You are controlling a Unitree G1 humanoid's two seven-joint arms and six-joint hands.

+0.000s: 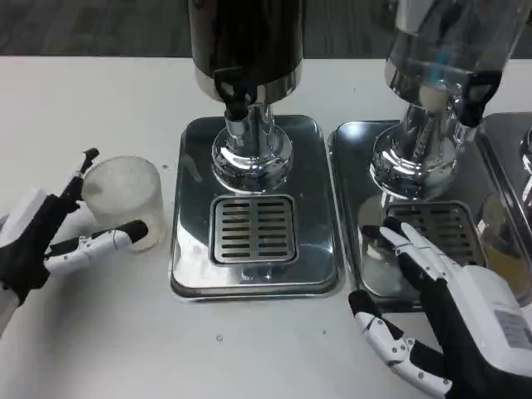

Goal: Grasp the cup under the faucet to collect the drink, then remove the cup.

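A clear plastic cup (pixel 125 198) stands upright on the white table, left of the drip tray (pixel 189 249) and not under the black faucet (pixel 233 93) of the dark dispenser. My left hand (pixel 46 237) reaches in from the left with its fingers spread around the cup. One finger (pixel 81 166) lies by the cup's far-left rim and another (pixel 112 238) touches its near side low down; no firm grip shows. My right hand (pixel 453 312) lies open at the lower right, its fingers spread over the front of the second tray.
A slotted grate (pixel 253 229) sits in the middle of the drip tray below the faucet. A second dispenser (pixel 432 91) with its own tray (pixel 349 166) stands to the right. Bare table lies in front of both trays.
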